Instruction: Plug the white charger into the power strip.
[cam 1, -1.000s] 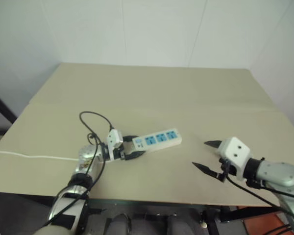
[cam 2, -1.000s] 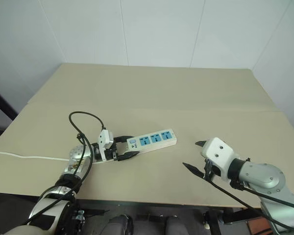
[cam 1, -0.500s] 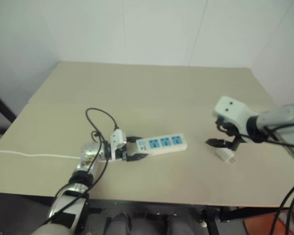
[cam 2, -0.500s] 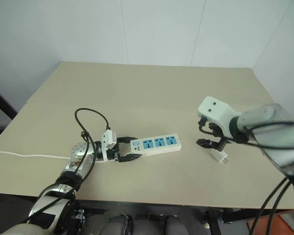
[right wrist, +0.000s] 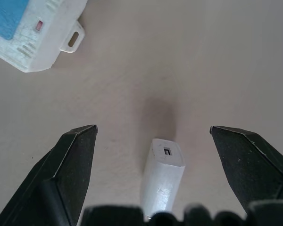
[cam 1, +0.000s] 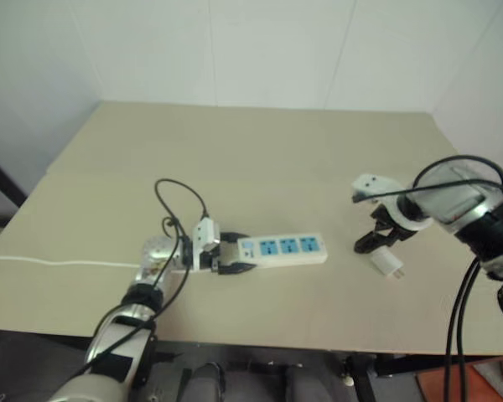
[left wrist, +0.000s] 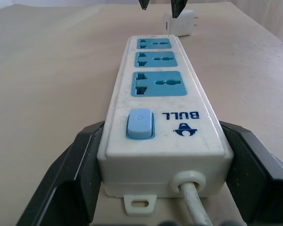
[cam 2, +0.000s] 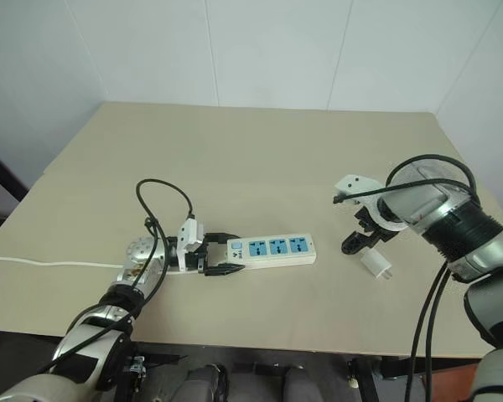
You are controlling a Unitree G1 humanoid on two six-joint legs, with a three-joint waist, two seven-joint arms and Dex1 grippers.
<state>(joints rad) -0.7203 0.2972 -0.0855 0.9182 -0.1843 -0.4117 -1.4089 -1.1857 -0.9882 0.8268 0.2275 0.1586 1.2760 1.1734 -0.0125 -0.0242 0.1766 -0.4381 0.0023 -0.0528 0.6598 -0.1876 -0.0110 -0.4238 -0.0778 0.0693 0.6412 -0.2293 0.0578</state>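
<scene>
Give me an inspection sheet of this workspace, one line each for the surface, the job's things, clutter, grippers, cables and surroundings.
Surface: beige table.
Job's things: white charger lying unplugged on the table, right of the power strip; all three sockets vacant.
Clutter: nothing seen.
Grippers: left gripper closed around the strip's switch end; right gripper open, fingers either side of the charger, not gripping.
Cables: strip's white cord runs off the table's left edge; black cables loop on both arms.
Surroundings: white walls.
</scene>
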